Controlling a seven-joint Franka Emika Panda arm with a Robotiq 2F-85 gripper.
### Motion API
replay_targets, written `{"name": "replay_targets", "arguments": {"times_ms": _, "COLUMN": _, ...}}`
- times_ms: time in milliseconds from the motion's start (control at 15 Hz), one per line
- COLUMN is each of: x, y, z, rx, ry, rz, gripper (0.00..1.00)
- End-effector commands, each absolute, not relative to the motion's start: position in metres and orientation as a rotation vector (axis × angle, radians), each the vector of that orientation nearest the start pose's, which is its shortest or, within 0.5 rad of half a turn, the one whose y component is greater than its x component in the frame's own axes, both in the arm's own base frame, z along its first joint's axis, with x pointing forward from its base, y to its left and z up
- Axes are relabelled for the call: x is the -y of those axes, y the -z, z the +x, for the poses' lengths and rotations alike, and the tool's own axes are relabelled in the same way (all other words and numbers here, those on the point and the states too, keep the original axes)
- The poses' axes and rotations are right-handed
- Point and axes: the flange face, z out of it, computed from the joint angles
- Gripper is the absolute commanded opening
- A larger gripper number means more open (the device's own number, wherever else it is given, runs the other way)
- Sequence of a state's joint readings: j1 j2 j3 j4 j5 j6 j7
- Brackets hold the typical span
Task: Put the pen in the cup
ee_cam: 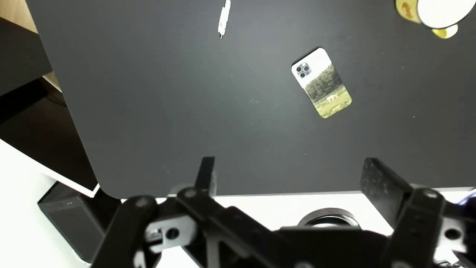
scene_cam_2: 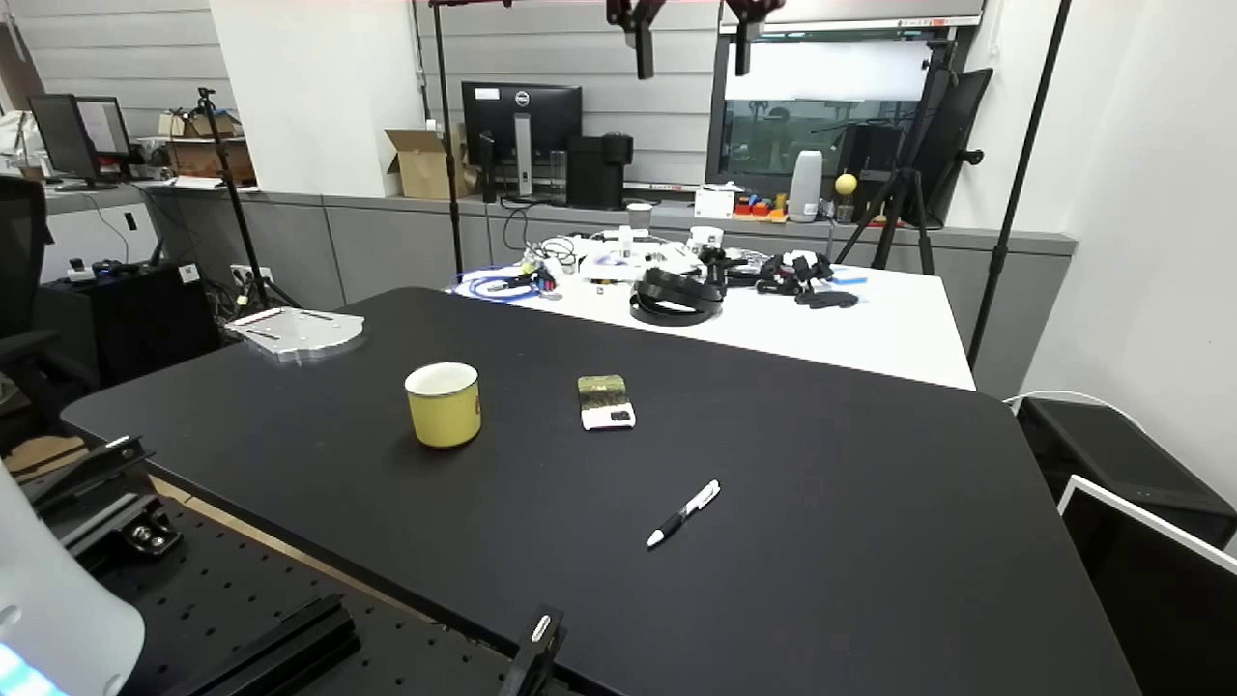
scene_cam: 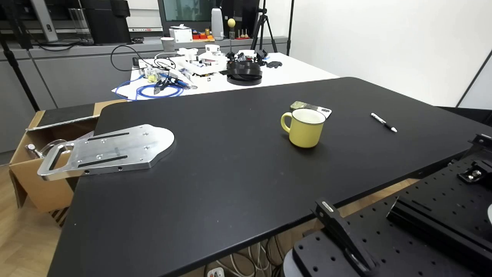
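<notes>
In an exterior view, mug [scene_cam: 305,133] is standing upright, presumably awaiting pen [scene_cam: 383,122] lying apart on table [scene_cam: 215,184]; in an exterior view, gripper [scene_cam_2: 693,72] is hanging high, likely for clearance; in wrist view, jaws are standing wide, empty.

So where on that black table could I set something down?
The black table is bare between the metal plate and the yellow cup. In the wrist view, another bare patch lies between the pen, the phone and the rounded corner. Cup to phone is narrower. The white table behind is crowded with black rings and other gear.
</notes>
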State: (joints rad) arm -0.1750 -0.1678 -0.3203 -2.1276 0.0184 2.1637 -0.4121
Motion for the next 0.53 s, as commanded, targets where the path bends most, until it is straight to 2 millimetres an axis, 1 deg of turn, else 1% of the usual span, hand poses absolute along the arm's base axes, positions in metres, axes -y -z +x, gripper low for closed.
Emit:
{"name": "replay_targets", "arguments": {"times_ms": 0, "x": 0.273, "y": -0.449, "z": 0.484, "rx": -0.281, "ry": 0.343, "rz": -3.125, "gripper": 1.0}}
{"name": "replay_targets", "arguments": {"times_ms": 200, "x": 0.284, "y": -0.402, "z": 0.496, "rx": -0.368, "ry": 0.289, "rz": -3.116, "gripper": 1.0}}
{"name": "replay_targets", "arguments": {"times_ms": 467, "x": 0.293, "y": -0.349, "z": 0.495, "rx": -0.443, "ry": 0.194, "rz": -3.122, "gripper": 1.0}}
